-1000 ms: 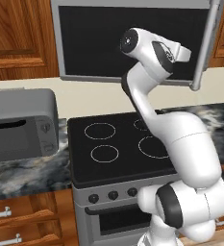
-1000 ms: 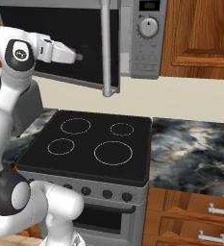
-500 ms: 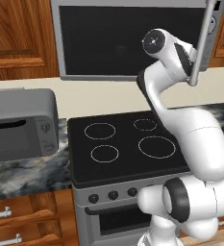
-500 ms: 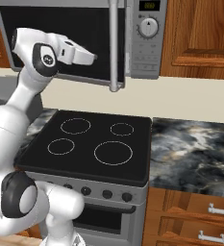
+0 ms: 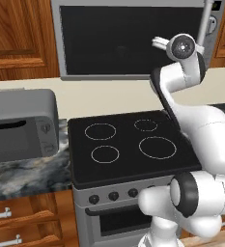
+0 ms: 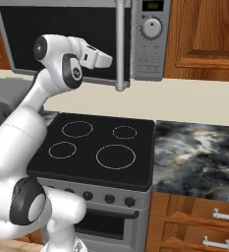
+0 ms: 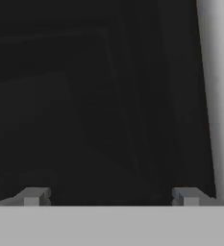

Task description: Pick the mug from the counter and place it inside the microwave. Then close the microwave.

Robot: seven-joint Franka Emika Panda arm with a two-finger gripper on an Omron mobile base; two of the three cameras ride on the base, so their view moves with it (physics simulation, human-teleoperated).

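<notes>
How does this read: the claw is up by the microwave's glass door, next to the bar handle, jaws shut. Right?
Wrong on the jaws: they are open, not shut. The hand view shows the claw with fingertips wide apart and nothing between them. It is up by the microwave glass door, next to the bar handle.

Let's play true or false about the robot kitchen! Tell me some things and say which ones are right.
1. The microwave door is nearly shut. True.
2. The hand holds a mug. False: its fingers are open and empty.
3. A pot sits on the stove. False: the burners are bare.
4. The hand is up by the microwave's bar handle. True.
5. A grey slotted box stands on the counter beside the stove. True.
</notes>
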